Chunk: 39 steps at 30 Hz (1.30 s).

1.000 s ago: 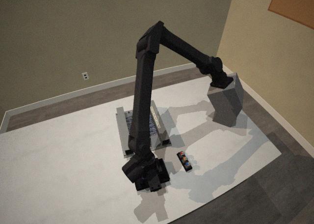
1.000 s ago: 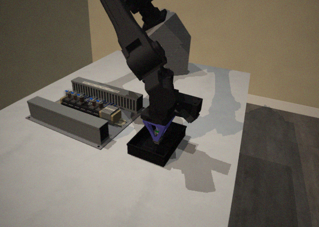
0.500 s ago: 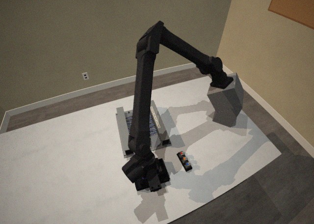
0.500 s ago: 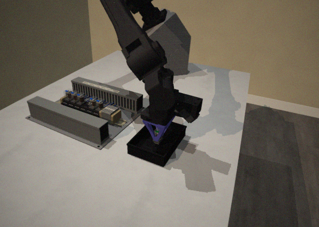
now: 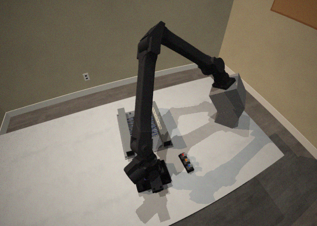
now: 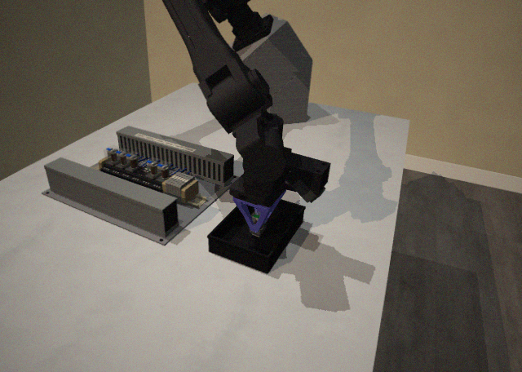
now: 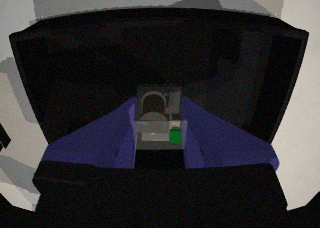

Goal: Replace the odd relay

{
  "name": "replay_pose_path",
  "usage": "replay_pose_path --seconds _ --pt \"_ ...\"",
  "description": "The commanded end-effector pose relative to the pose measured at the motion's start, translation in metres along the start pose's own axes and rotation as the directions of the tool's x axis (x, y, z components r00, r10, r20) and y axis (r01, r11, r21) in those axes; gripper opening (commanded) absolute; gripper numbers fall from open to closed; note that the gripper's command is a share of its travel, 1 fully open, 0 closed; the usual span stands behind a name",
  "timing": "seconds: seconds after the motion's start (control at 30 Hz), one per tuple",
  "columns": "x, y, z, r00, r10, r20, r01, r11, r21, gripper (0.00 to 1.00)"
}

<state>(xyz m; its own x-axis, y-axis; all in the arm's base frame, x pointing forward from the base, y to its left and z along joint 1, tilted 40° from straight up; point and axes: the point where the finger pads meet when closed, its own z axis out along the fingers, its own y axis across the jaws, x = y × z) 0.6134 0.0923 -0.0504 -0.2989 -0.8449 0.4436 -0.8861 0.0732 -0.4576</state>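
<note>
Because the gripper [image 6: 255, 232] [image 7: 159, 105] grips the green-buttoned relay [image 6: 255, 217] [image 7: 160, 119] above or on the tray's [image 6: 238, 257] [image 7: 287, 88] floor beneath it, contact being unclear, it should lower gently, open evenly, then rise straight.

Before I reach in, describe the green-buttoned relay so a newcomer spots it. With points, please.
Beside the gray-ducted panel [image 6: 110, 196] sits a black tray [image 5: 167, 171] [image 6: 238, 254] [image 7: 285, 88]. Over it, the gripper [image 6: 255, 228] [image 7: 159, 105] clamps a clear-cased relay [image 7: 160, 113]. Its button is green; the seated relays' [image 6: 153, 167] are blue.
</note>
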Motion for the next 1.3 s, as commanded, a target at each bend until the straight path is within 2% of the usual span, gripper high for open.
replay_pose_path --seconds 0.0,1.07,1.1,1.27 --pt "-0.006 -0.0082 -0.0127 1.0 0.003 0.024 -0.003 1.0 0.03 0.0" --pt "-0.0133 -0.0072 -0.0168 1.0 -0.004 0.03 0.003 0.999 0.036 0.0" --pt "-0.0133 -0.0072 -0.0168 1.0 -0.004 0.03 0.003 0.999 0.036 0.59" --pt "-0.0134 -0.0072 -0.0169 1.0 -0.004 0.03 0.003 0.999 0.036 0.59"
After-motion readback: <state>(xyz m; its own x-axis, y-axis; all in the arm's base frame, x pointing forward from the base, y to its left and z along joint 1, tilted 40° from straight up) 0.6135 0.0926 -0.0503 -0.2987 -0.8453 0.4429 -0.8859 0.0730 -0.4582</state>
